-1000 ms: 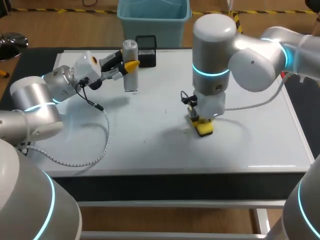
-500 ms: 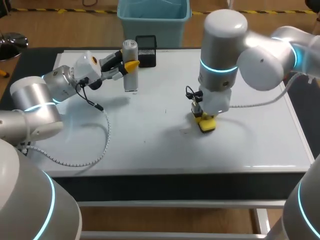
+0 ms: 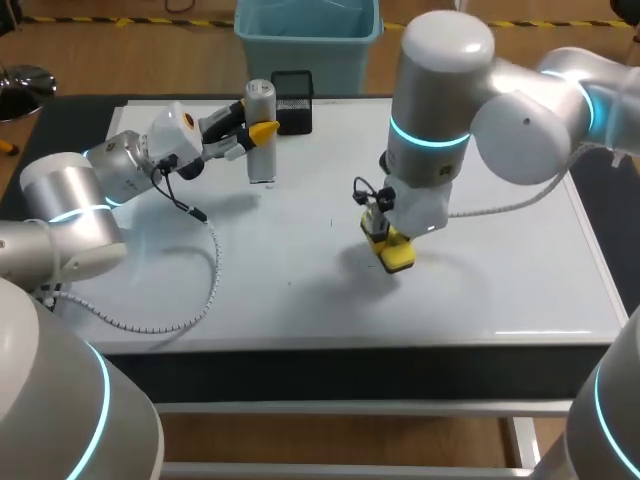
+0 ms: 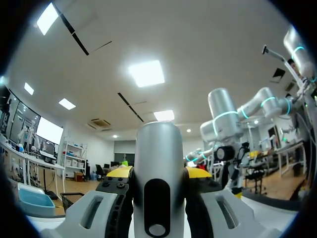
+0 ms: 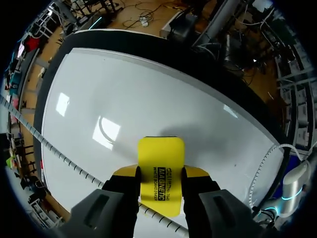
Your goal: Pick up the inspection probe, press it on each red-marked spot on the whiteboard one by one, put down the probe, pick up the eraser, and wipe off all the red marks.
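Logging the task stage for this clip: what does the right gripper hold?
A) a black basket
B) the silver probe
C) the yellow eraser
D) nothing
C: in its wrist view the right gripper is shut on the yellow eraser, while the left gripper holds the silver probe.
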`<state>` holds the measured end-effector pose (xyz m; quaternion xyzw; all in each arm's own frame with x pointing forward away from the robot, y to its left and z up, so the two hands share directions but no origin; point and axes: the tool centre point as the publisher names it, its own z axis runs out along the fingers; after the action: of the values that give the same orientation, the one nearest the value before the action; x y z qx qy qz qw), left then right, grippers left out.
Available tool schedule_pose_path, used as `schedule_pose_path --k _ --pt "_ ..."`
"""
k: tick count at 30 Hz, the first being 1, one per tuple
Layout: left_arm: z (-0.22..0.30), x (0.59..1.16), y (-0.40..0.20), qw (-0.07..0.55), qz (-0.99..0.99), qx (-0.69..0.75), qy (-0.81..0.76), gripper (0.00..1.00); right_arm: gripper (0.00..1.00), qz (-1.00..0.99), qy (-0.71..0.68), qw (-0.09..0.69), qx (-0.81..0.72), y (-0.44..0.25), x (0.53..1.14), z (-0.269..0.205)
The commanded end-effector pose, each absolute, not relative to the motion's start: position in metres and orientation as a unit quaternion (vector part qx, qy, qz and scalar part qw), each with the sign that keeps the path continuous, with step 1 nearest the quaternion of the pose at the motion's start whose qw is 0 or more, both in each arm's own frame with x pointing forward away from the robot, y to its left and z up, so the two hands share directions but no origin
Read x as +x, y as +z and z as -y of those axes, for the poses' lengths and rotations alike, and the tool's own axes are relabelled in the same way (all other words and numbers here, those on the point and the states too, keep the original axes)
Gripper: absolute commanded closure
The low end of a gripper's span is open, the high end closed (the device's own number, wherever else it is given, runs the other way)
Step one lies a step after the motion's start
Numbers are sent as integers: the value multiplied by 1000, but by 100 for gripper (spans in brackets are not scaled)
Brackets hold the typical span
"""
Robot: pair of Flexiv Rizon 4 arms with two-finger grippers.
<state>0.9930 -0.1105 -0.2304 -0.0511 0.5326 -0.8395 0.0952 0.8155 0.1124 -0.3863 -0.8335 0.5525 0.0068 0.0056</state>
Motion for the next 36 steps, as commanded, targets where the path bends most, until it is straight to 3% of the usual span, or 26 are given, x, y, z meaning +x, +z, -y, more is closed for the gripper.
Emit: schedule_pose_path --k 1,16,36 --pt "111 993 -229 96 -532 -51 -839 100 100 -546 6 -1 -838 -401 811 -128" --pt "111 993 -229 96 -532 -51 -839 100 100 -523 24 -9 -852 -422 809 -143" --pt "111 993 -229 96 -532 -51 -839 100 100 -561 28 -40 -826 -453 831 -106"
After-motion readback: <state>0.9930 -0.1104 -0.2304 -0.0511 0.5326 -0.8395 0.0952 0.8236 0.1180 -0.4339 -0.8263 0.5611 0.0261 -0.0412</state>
